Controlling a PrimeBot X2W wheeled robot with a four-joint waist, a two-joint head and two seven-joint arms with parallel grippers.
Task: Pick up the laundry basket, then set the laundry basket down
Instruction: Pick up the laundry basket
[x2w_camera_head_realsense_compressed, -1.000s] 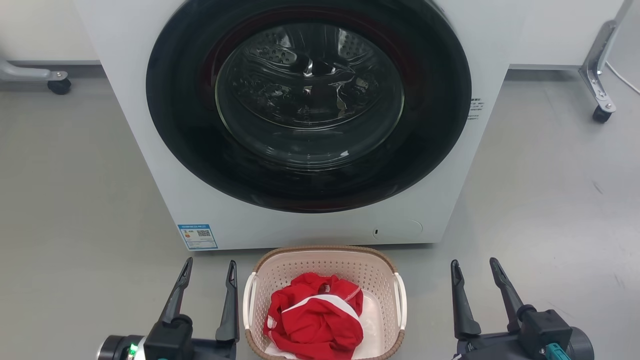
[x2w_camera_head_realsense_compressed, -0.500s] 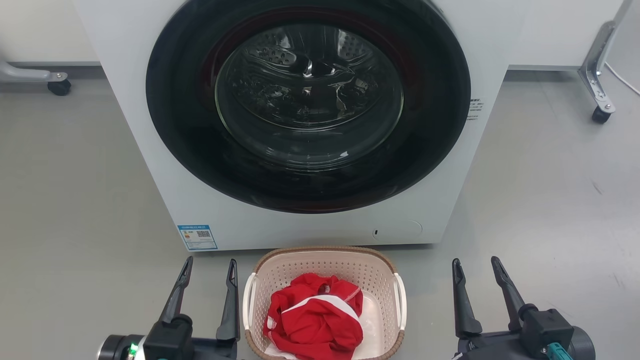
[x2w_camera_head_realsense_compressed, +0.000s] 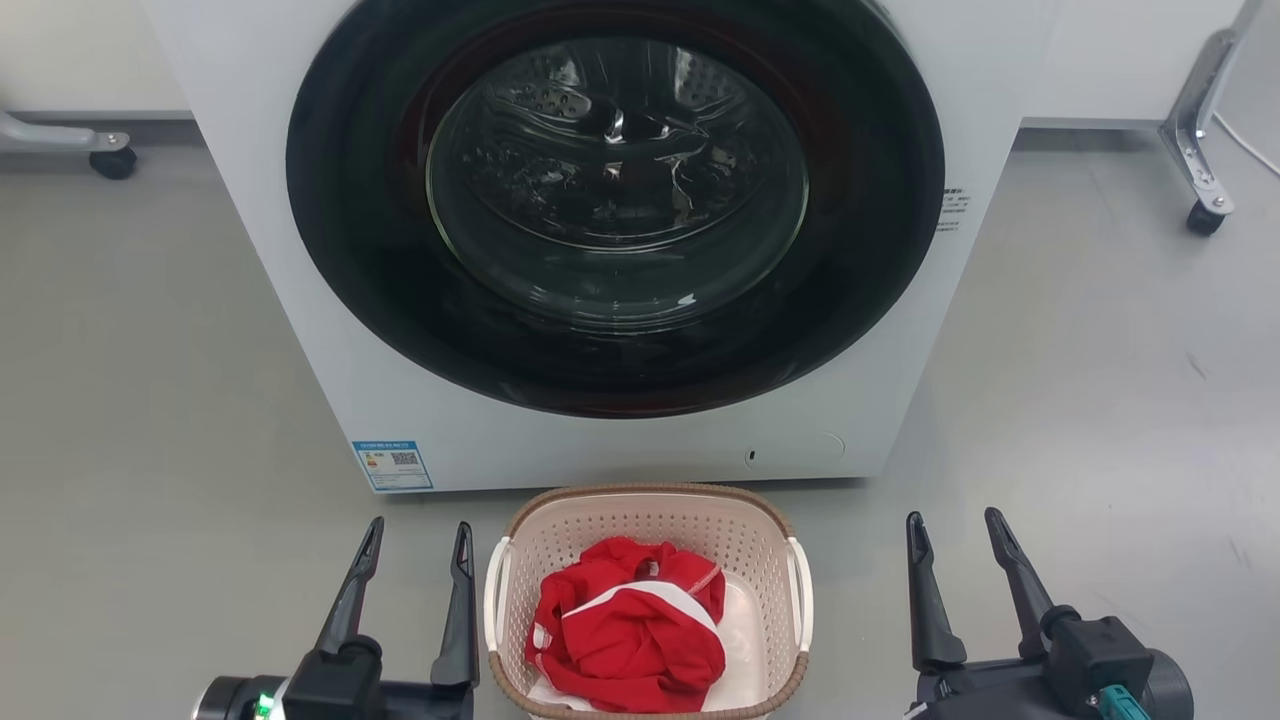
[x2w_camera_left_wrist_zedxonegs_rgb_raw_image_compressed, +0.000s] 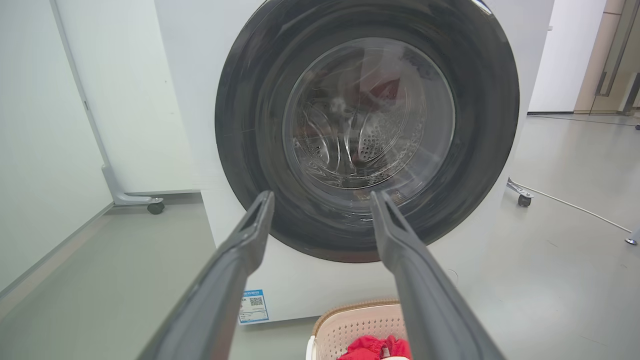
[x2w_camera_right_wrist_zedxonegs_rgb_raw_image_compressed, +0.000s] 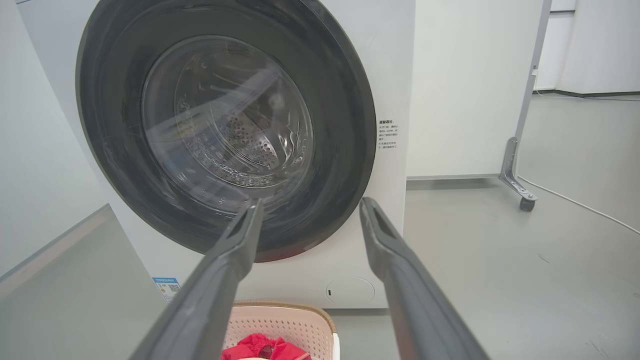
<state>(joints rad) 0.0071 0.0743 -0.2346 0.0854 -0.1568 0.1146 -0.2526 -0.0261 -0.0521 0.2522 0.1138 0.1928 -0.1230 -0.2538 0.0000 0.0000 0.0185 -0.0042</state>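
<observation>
The laundry basket (x2w_camera_head_realsense_compressed: 650, 520), pale pink-beige with a brown rim and white side handles, stands on the floor just in front of the washer, with a red and white garment (x2w_camera_head_realsense_compressed: 630, 635) inside. My left gripper (x2w_camera_head_realsense_compressed: 420, 530) is open beside the basket's left handle, not touching it. My right gripper (x2w_camera_head_realsense_compressed: 955, 520) is open, a little way off to the basket's right. In the left wrist view the laundry basket (x2w_camera_left_wrist_zedxonegs_rgb_raw_image_compressed: 350, 325) shows at the bottom between the fingers of the left gripper (x2w_camera_left_wrist_zedxonegs_rgb_raw_image_compressed: 322, 197). In the right wrist view the laundry basket (x2w_camera_right_wrist_zedxonegs_rgb_raw_image_compressed: 285, 322) lies below the open right gripper (x2w_camera_right_wrist_zedxonegs_rgb_raw_image_compressed: 310, 202).
A white front-loading washer (x2w_camera_head_realsense_compressed: 620, 230) with a shut dark round door stands right behind the basket. Wheeled stand legs sit at the far left (x2w_camera_head_realsense_compressed: 110, 160) and far right (x2w_camera_head_realsense_compressed: 1205, 215). Grey floor (x2w_camera_head_realsense_compressed: 1100, 380) spreads on both sides.
The head view has shifted slightly, so the washer and basket sit a little higher in it. Both grippers stay open in about the same places.
</observation>
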